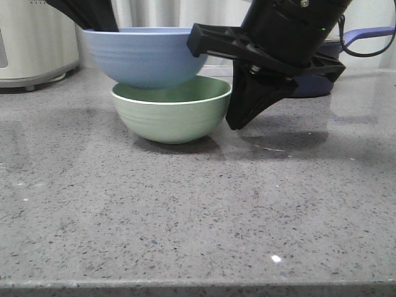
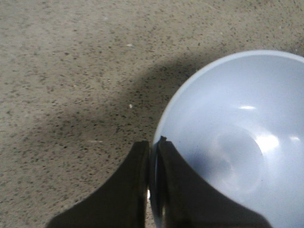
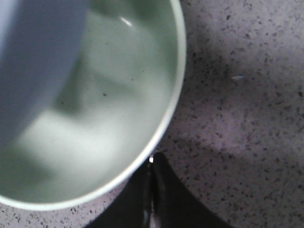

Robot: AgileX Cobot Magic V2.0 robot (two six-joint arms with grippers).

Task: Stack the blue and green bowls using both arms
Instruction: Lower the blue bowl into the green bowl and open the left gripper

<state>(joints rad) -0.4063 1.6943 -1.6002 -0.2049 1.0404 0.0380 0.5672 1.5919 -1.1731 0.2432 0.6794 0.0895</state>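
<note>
Item: blue bowl (image 1: 145, 57), held upright with its base above the mouth of the green bowl (image 1: 172, 114), offset toward the counter's left edge so the green rim stayed exposed on the right. The green bowl sat on the speckled grey counter (image 1: 185, 210), toward the far edge and a little left of centre. Left gripper (image 2: 152, 185): fingers nearly together, pinching the blue bowl's rim, one finger inside and one outside (seen clearly in the left wrist view). Right gripper (image 3: 151, 190): fingers pressed together with nothing between them, just beside the green bowl's rim and clear of it, tip pointing down at the counter. Behind, along the far edge: a white appliance (image 1: 34, 40) near the left corner and a dark navy saucepan (image 1: 334, 65) with a blue handle, partly hidden by the right arm (image 1: 291, 28).
</note>
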